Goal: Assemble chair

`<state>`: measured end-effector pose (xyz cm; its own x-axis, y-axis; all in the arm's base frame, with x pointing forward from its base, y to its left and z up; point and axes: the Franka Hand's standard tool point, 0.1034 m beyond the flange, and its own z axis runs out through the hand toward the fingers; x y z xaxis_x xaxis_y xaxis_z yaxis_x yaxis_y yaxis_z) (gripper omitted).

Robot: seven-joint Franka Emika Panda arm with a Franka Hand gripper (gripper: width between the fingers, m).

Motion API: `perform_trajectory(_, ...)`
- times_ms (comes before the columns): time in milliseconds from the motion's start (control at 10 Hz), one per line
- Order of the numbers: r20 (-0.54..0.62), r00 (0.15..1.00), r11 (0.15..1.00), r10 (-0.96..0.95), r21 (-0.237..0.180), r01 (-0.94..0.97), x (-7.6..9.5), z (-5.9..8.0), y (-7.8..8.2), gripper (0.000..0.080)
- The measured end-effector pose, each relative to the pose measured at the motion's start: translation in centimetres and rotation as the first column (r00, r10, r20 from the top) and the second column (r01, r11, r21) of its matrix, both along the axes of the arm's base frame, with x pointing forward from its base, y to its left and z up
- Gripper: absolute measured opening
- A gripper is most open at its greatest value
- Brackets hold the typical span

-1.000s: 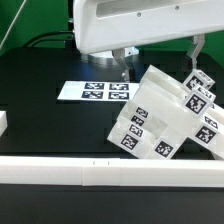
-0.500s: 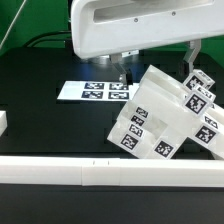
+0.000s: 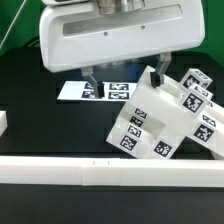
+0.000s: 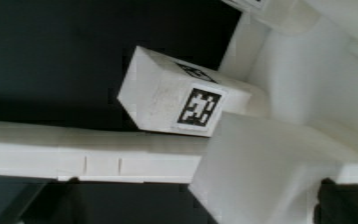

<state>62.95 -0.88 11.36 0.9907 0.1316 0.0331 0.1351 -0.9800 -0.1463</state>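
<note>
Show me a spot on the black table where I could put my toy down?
Best bare patch: the black table between the marker board, the small white block and the long white rail. The exterior view's right is crowded: the tilted chair assembly fills it, with the gripper overhead.

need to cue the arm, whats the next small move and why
Probably lower the gripper slowly toward the tilted chair. In the exterior view it hangs above the chair's upper corner, next to the marker board, with nothing visibly held; the fingers are open.
</note>
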Motion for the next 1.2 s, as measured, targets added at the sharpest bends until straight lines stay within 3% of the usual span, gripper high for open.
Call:
perform_trajectory(200, -0.002, 1.0, 1.0, -0.001, 0.0, 0.001, -0.2, -0.2, -0.8, 0.0648)
perform_trajectory(500, 0.017, 1.0, 1.0, 0.013, -0.014, -0.013, -0.7, -1.3, -3.4, 0.0648)
perform_trajectory(800, 0.024, 1.0, 1.0, 0.014, -0.018, -0.014, -0.8, -1.5, -4.5, 0.0648)
perform_trajectory(1000, 0.041, 0.999, 0.999, 0.032, -0.018, -0.031, -0.6, -0.3, -5.1, 0.0648)
perform_trajectory(1200, 0.051, 0.996, 0.998, 0.07, -0.008, -0.07, -1.3, 1.8, -4.5, 0.0648)
